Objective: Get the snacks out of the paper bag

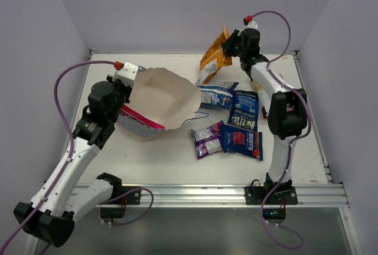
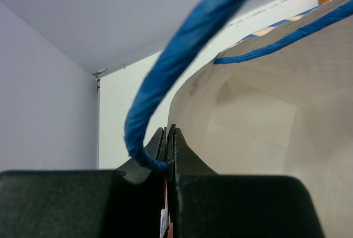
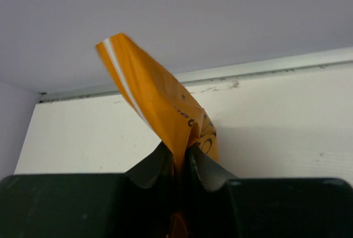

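A purple packet (image 1: pixel 207 139) and dark blue packet (image 1: pixel 243 140) lie nearest on the table (image 1: pixel 171 163), blue-white packets (image 1: pixel 243 108) behind them, beside the paper bag (image 1: pixel 162 98), its rim pinched by the left claw (image 2: pixel 167 139). Farther back, the right claw (image 3: pixel 182 158) grips an orange packet (image 3: pixel 149 92) aloft.

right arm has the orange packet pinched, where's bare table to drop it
Bare table runs along the near rail, in front of the paper bag and Burts packet. Another strip lies behind the bag by the back wall. Crowded: between bag and right arm, where the blue-white packets and purple packet lie.
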Controlling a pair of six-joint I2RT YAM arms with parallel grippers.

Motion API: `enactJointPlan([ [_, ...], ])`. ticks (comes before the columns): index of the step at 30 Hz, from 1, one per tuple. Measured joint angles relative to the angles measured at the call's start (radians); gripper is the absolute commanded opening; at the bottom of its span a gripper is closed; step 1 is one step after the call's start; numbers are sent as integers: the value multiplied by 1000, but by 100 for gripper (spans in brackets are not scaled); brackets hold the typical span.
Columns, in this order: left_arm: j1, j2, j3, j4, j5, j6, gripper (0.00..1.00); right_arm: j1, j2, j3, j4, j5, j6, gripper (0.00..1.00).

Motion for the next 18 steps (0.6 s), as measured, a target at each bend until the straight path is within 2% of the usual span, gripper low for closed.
enactJointPlan([
  [1, 0, -1, 0, 0, 0, 0, 0, -25, 15, 1, -9, 0, 17, 38],
  [4, 0, -3, 0, 0, 1, 0, 0, -91, 40, 1, -71, 14, 37, 64],
  [5, 0, -3, 0, 0, 1, 0, 0, -113, 41, 1, -103, 25, 40, 78],
  [8, 0, -3, 0, 0, 1, 0, 0, -161, 36, 2, -188, 76, 24, 92],
  [14, 0, -3, 0, 0, 1, 0, 0, -168, -74, 8, -395, 141, -70, 99],
  [16, 0, -3, 0, 0, 1, 0, 0, -148, -203, -20, -430, 128, -103, 99],
  [18, 0, -2, 0, 0, 2, 0, 0, -109, -375, -103, -388, 102, -142, 99],
])
